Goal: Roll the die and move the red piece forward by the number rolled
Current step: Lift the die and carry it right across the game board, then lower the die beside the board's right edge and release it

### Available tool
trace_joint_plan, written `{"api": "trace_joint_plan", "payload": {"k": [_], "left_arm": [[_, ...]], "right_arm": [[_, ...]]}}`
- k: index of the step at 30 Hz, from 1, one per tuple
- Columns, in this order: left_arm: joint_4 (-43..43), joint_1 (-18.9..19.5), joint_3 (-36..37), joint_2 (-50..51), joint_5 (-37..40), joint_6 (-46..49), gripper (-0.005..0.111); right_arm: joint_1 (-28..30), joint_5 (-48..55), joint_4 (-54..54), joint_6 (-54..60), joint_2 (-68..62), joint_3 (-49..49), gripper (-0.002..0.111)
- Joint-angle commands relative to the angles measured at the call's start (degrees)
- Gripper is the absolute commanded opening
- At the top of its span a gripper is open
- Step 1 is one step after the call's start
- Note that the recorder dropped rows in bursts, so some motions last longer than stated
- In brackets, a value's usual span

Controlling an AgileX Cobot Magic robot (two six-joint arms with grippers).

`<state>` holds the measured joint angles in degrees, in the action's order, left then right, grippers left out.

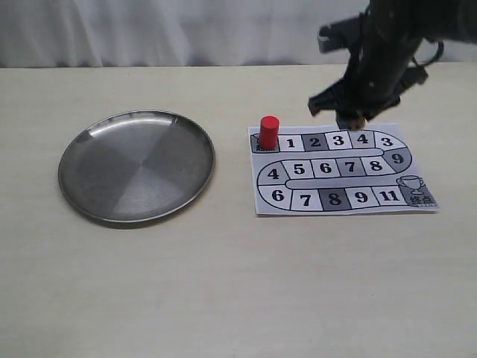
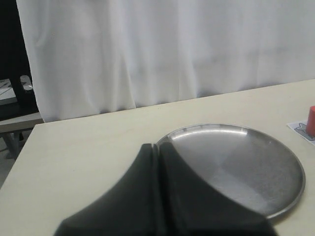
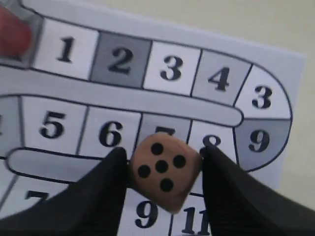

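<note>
The red piece [image 1: 268,132] stands upright on the start square at the left end of the paper board [image 1: 339,203]; it shows as a red blur [image 3: 14,34] in the right wrist view and at the frame edge [image 2: 311,119] in the left wrist view. My right gripper [image 1: 355,118] hangs above the board's top edge near squares 3 and 4. It [image 3: 162,156] is shut on the beige die [image 3: 165,169], whose five-pip face points at the camera. My left gripper [image 2: 158,147] is shut and empty, beside the steel plate; it is out of the exterior view.
A round steel plate [image 1: 89,200] lies on the table to the left of the board, with its rim [image 2: 289,205] in the left wrist view. A white curtain [image 2: 162,49] hangs behind the table's far edge.
</note>
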<state>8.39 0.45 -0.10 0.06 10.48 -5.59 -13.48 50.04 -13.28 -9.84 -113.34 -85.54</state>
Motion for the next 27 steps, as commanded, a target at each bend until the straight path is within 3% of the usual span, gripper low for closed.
{"api": "trace_joint_plan", "payload": {"k": [1, 4, 8, 11, 16, 27], "left_arm": [[-0.1, -0.5, 0.1, -0.1, -0.5, -0.1, 0.000], [-0.1, -0.5, 0.1, -0.1, -0.5, -0.1, 0.000], [-0.1, -0.5, 0.1, -0.1, -0.5, -0.1, 0.000], [-0.1, -0.5, 0.1, -0.1, -0.5, -0.1, 0.000], [-0.1, -0.5, 0.1, -0.1, -0.5, -0.1, 0.000], [-0.1, -0.5, 0.1, -0.1, -0.5, -0.1, 0.000]], "right_arm": [[2.7, -6.3, 0.5, -0.5, -2.0, 5.2, 0.005], [2.8, -6.7, -2.4, -8.8, -3.0, 5.2, 0.014], [2.7, -8.9, -9.4, -21.6, -3.1, 5.2, 0.040], [2.7, -10.0, -10.3, -21.7, -3.1, 5.2, 0.057], [2.7, -12.1, -10.3, -21.7, -2.9, 4.9, 0.076], [2.7, -7.8, -12.8, -20.5, 5.7, 4.3, 0.079]]}}
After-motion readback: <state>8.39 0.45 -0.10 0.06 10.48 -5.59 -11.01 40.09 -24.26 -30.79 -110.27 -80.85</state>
